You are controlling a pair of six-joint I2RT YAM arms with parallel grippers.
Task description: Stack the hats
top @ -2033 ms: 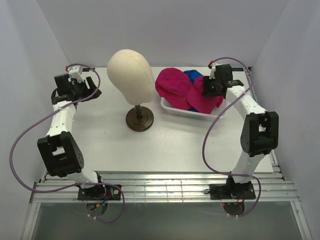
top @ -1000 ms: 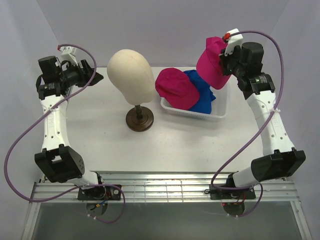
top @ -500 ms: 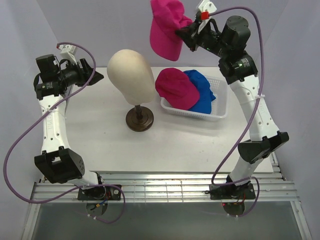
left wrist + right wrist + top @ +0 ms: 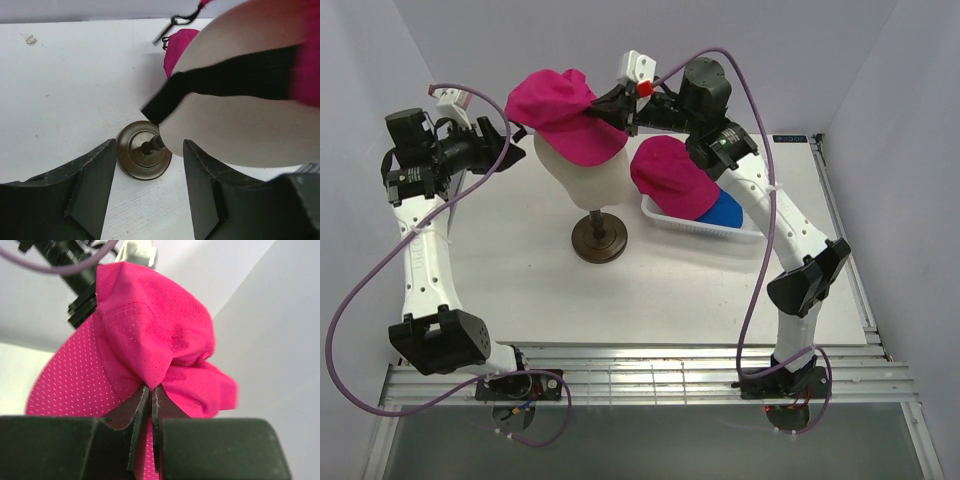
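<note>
My right gripper (image 4: 603, 112) is shut on a magenta-pink hat (image 4: 560, 112) and holds it over the top of the cream mannequin head (image 4: 588, 172). The right wrist view shows its jaws pinching the hat's fabric (image 4: 150, 340). A second magenta-pink hat (image 4: 672, 177) lies in the white basket (image 4: 705, 229) over a blue hat (image 4: 725, 209). My left gripper (image 4: 515, 150) is open and empty, just left of the mannequin head (image 4: 235, 120). In its wrist view the black inner band (image 4: 225, 80) of the held hat crosses the head. A fourth hat does not show.
The mannequin head stands on a dark round stand (image 4: 599, 238), also in the left wrist view (image 4: 144, 156). The basket sits at the back right of the white table (image 4: 520, 270). Grey walls close in left, right and behind.
My right gripper lifted the pink hat out of the basket, swung it up and left, and now holds it over the mannequin head. My left gripper rose and stays beside the head.
</note>
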